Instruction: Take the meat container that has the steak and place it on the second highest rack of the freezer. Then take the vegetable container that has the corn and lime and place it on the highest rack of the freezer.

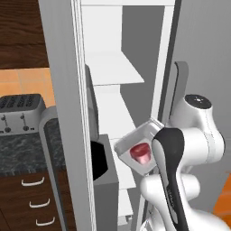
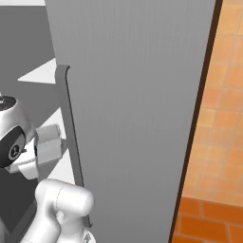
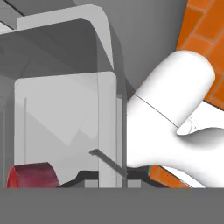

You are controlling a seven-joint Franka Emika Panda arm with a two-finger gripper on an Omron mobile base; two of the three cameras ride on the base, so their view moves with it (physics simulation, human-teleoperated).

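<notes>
In the left base view a clear meat container (image 1: pixel 137 146) with the red steak (image 1: pixel 140 153) hangs tilted in front of the open freezer (image 1: pixel 135 36). Its right edge is hidden behind my dark forearm (image 1: pixel 170 171). In the hand view my gripper (image 3: pixel 109 177) is shut on the container's wall (image 3: pixel 107 127), and the steak (image 3: pixel 33 175) lies at the lower left. White shelves are stacked inside, one (image 1: pixel 115 67) above the container and another (image 1: pixel 115 108) just above its level. The corn and lime container is out of view.
The freezer's right door (image 2: pixel 137 95) with its long bar handle (image 2: pixel 69 133) stands close beside the arm. A grey door bin (image 1: pixel 106 173) sits on the left door just left of the container. A toaster (image 1: pixel 20 113) stands on the dark counter (image 1: pixel 22 151) at far left.
</notes>
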